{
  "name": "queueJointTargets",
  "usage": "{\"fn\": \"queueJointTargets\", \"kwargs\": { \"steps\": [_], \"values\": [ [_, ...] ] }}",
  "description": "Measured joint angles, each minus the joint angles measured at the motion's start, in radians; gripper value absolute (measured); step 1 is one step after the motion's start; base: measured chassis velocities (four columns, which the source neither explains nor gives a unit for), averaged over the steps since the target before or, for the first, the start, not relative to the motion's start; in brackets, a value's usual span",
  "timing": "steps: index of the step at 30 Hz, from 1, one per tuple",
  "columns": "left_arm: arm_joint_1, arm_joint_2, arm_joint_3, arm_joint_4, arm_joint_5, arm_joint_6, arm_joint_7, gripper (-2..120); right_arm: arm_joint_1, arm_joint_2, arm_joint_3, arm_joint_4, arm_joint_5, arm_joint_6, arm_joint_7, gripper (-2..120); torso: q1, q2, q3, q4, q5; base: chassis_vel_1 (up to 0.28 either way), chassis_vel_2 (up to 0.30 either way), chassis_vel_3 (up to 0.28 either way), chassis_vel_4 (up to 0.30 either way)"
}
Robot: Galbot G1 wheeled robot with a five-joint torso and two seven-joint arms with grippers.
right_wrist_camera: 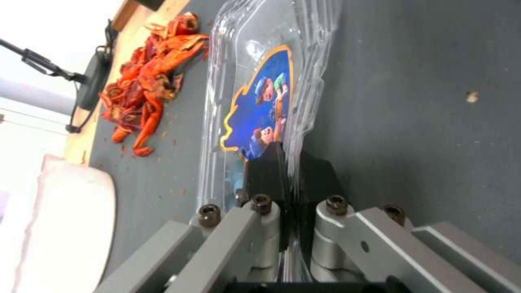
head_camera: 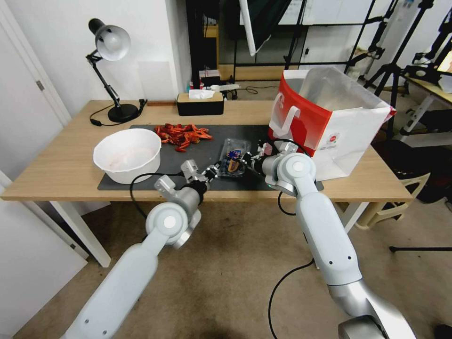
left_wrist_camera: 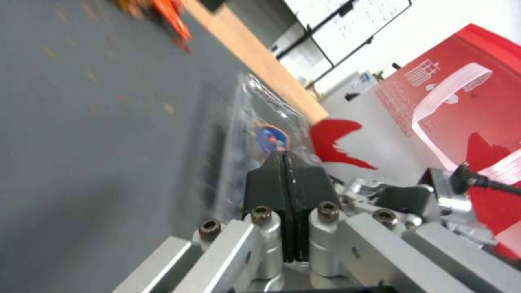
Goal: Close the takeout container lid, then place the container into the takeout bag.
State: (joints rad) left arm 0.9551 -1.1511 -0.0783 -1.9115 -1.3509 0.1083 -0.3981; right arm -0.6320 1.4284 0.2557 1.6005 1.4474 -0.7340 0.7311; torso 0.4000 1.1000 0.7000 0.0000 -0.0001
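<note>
A: Room, surface?

B: Studio-type room, tripods and stands behind. Wooden table [head_camera: 61, 169] with a dark mat [head_camera: 212, 150] across its middle. Black desk lamp [head_camera: 110, 70] at the back left corner, black tissue box [head_camera: 200, 103] at the back edge.

A: On the mat?

B: White bowl [head_camera: 128, 154] at the mat's left end, near the front edge. Pile of red crayfish shells [head_camera: 181, 134] toward the mat's back edge. The takeout container [head_camera: 233, 157] lies mid-mat, toward the front, clear plastic with a blue cartoon sticker.

A: Bag?

B: The takeout bag [head_camera: 329, 122] stands upright at the table's right end, partly on the mat's right end, mouth open, silvery lining showing.

A: Lid?

B: The lid [right_wrist_camera: 260, 81] is the clear half with the sticker. It looks down on the base, but I cannot tell if it is snapped.

A: Grippers?

B: 2 arms, both at the container. Left gripper [head_camera: 212, 172] is at its front left side; in the left wrist view the 2 pads [left_wrist_camera: 266, 183] are pressed together with no gap, at the container's edge. Cannot tell if plastic is caught between them. Right gripper [head_camera: 247, 160] is at the right side; in the right wrist view its pads [right_wrist_camera: 263, 171] are clamped on the clear rim, plastic running between them.

A: Container lifted?

B: Cannot tell; it sits low over the mat.
</note>
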Motion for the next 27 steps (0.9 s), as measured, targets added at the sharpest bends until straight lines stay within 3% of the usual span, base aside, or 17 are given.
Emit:
{"fn": "queueJointTargets", "kwargs": {
  "steps": [4, 7, 8, 10, 14, 21, 24, 25, 27],
  "values": [
    [0.079, 0.032, -0.023, -0.037, 0.119, -0.029, 0.036, 3, 0.0, -0.001, 0.002, 0.005, 0.0, 0.0, -0.019, 0, 0.0, 0.0, 0.0, 0.0001, 0.0, 0.0, 0.0, 0.0, 0.0],
    [0.184, 0.067, -0.051, -0.05, 0.32, -0.079, 0.083, 20, 0.0, -0.001, 0.007, 0.012, 0.001, 0.004, -0.052, 0, 0.0, 0.0, 0.0, 0.0001, -0.0001, 0.0, 0.0, 0.0, 0.0],
    [0.184, 0.067, -0.051, -0.05, 0.32, -0.079, 0.083, 20, 0.0, -0.001, 0.007, 0.012, 0.001, 0.004, -0.052, 0, 0.0, 0.0, 0.0, 0.0001, -0.0001, 0.0, 0.0, 0.0, 0.0],
    [0.234, 0.079, -0.066, -0.049, 0.441, -0.117, 0.102, 30, 0.0, -0.001, 0.009, 0.017, 0.001, 0.013, -0.074, 0, 0.0, 0.0, 0.0, 0.0002, 0.0, 0.0, 0.0, 0.0, 0.0],
    [0.296, 0.086, -0.088, -0.048, 0.565, -0.154, 0.106, 43, 0.003, 0.0, 0.011, 0.022, 0.006, 0.03, -0.103, 0, 0.0, 0.0, 0.0, 0.0, 0.0, 0.0, 0.0, 0.0, 0.0],
    [0.374, 0.081, -0.144, -0.046, 0.722, -0.213, 0.107, 68, 0.009, 0.003, 0.009, 0.046, 0.013, 0.063, -0.155, 0, 0.0, 0.0, 0.0, 0.0001, 0.0, 0.0, 0.0, 0.0, 0.0],
    [0.381, 0.08, -0.149, -0.047, 0.731, -0.216, 0.107, 69, 0.009, 0.003, 0.009, 0.05, 0.013, 0.066, -0.158, 0, 0.0, 0.0, 0.0, 0.0001, 0.0001, 0.0, 0.0, 0.0, 0.0],
    [0.397, 0.077, -0.16, -0.049, 0.753, -0.224, 0.107, 79, 0.009, 0.0, 0.009, 0.06, 0.013, 0.072, -0.166, 0, 0.0, 0.0, 0.0, 0.0001, 0.0002, 0.0, 0.0, 0.0, 0.0],
    [0.41, 0.073, -0.168, -0.051, 0.768, -0.231, 0.107, 85, 0.011, -0.004, 0.011, 0.073, 0.013, 0.079, -0.174, 0, 0.0, 0.0, 0.0, 0.0001, 0.0001, 0.0, 0.0, 0.0, 0.0]
  ]
}}
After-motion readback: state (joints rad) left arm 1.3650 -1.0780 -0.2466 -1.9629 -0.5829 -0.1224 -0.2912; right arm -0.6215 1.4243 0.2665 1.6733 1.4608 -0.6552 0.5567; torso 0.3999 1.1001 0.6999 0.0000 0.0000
